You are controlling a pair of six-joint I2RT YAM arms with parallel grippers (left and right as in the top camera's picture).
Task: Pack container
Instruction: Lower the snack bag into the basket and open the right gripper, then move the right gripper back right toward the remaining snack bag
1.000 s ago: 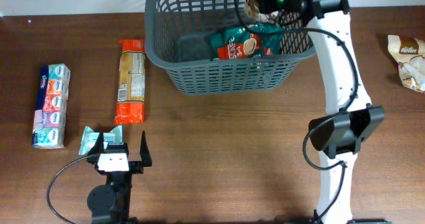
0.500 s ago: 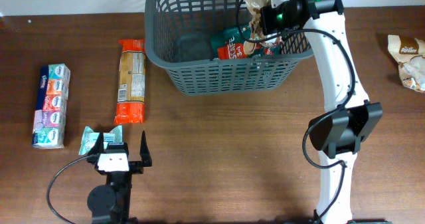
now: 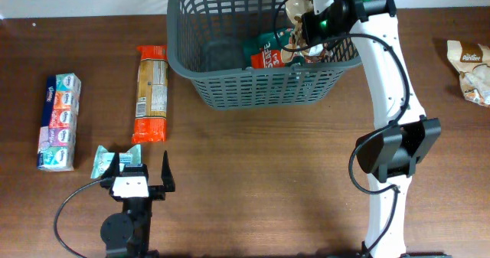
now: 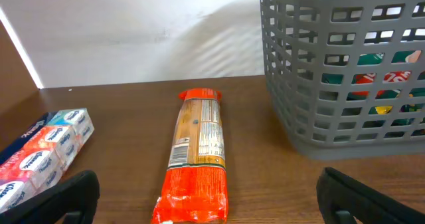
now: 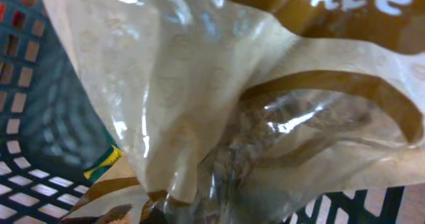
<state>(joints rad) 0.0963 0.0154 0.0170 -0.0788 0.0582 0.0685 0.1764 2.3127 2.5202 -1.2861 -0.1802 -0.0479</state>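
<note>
Overhead: the container (image 3: 260, 86) sits far centre-right on the table. The right gripper (image 3: 301, 24) hangs over its right half with a beige bag (image 3: 294, 4) at the jaws, above the green packets (image 3: 268, 53). Whether those jaws are open can't be told. The left gripper (image 3: 140, 169) is near-left, spread wide, empty and well apart from the container.

Left wrist: the container wall is ahead-right, with an orange packet (image 4: 196, 161) straight ahead.

Right wrist: the bag fills the frame, container lattice beneath, fingers hidden.

Risk: the bulky, crinkly bag could cling to a pad, or land propped on the packets and stick up past the rim.
</note>
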